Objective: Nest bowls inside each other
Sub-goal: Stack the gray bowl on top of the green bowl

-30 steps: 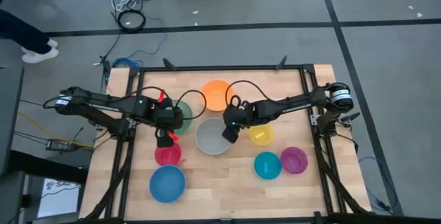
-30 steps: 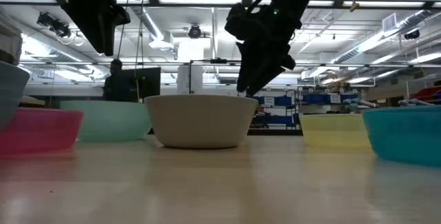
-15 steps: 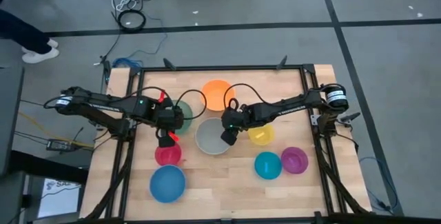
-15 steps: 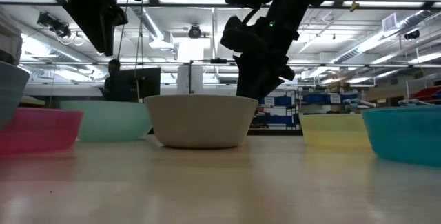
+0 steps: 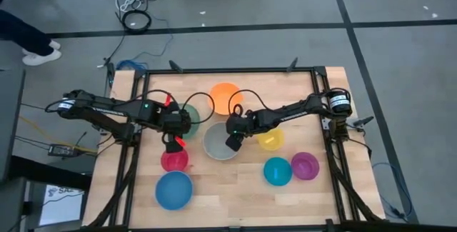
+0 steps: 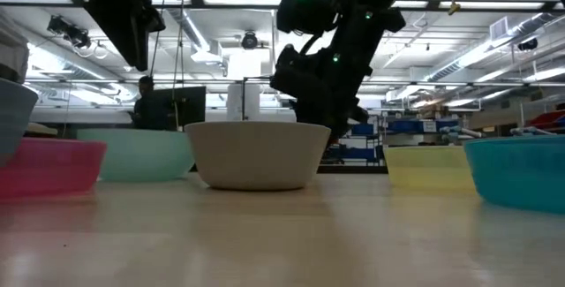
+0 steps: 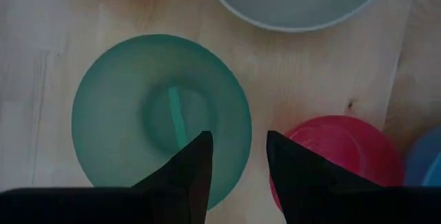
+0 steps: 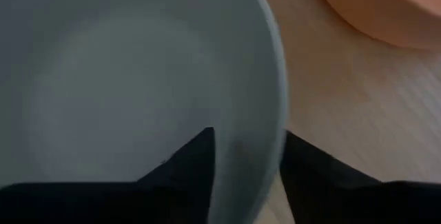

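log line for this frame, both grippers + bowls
stage: grasping grey bowl | right gripper: astride grey bowl rim, one finger inside, one outside | left gripper: open, above green bowl near red bowl | nested: none

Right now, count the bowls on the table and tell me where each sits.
8, all separate: orange bowl at the back; green bowl, grey bowl and yellow bowl mid-table; red bowl, teal bowl, purple bowl nearer; blue bowl front left.
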Robot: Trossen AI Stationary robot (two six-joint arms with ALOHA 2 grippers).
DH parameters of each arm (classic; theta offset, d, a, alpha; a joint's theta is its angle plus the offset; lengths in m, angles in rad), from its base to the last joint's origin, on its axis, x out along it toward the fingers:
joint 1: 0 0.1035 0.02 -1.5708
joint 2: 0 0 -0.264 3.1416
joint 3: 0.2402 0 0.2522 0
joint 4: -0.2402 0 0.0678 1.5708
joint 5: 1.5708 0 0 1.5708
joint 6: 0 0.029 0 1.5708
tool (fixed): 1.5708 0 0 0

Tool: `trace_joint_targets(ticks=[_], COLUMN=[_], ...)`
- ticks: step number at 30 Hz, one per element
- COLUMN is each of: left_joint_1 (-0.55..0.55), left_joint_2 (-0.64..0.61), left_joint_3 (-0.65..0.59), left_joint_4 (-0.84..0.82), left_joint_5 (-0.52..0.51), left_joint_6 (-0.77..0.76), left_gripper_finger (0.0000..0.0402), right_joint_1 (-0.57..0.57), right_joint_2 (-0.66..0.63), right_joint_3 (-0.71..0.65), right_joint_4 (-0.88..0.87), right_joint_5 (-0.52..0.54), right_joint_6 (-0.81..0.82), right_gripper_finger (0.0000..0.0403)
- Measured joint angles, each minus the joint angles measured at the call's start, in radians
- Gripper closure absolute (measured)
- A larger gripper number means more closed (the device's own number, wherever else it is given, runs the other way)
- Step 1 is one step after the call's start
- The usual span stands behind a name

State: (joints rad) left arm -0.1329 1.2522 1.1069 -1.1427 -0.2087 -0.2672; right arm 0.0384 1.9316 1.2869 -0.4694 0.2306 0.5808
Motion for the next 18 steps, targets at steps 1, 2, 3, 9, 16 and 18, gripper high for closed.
trace_joint_targets(ticks=[1, 2, 3, 9, 16, 18], left_joint_1=[0.000, 0.000, 0.000, 0.000, 0.000, 0.000], left_joint_2=[0.000, 0.000, 0.000, 0.000, 0.001, 0.000], left_joint_3=[0.000, 0.000, 0.000, 0.000, 0.080, 0.162], left_joint_4=[0.000, 0.002, 0.002, 0.008, -0.017, -0.005], left_joint_5=[0.000, 0.000, 0.000, -0.001, -0.010, -0.016], left_joint_6=[0.000, 0.000, 0.000, 0.000, -0.022, -0.007], left_gripper_finger=[0.0255, 0.0255, 0.0255, 0.0255, 0.0256, 0.0259], right_joint_1=[-0.002, -0.006, -0.009, -0.023, -0.043, -0.077], right_joint_2=[0.000, -0.001, -0.002, -0.048, -0.132, -0.117], right_joint_3=[0.000, 0.000, 0.000, 0.004, 0.112, 0.178], right_joint_4=[0.004, 0.005, 0.004, 0.020, 0.037, 0.050], right_joint_5=[-0.004, -0.011, -0.015, -0.052, -0.007, -0.001], right_joint_6=[-0.003, -0.007, -0.012, -0.088, -0.176, -0.212], right_gripper_finger=[0.0283, 0.0303, 0.0327, 0.0397, 0.0401, 0.0401])
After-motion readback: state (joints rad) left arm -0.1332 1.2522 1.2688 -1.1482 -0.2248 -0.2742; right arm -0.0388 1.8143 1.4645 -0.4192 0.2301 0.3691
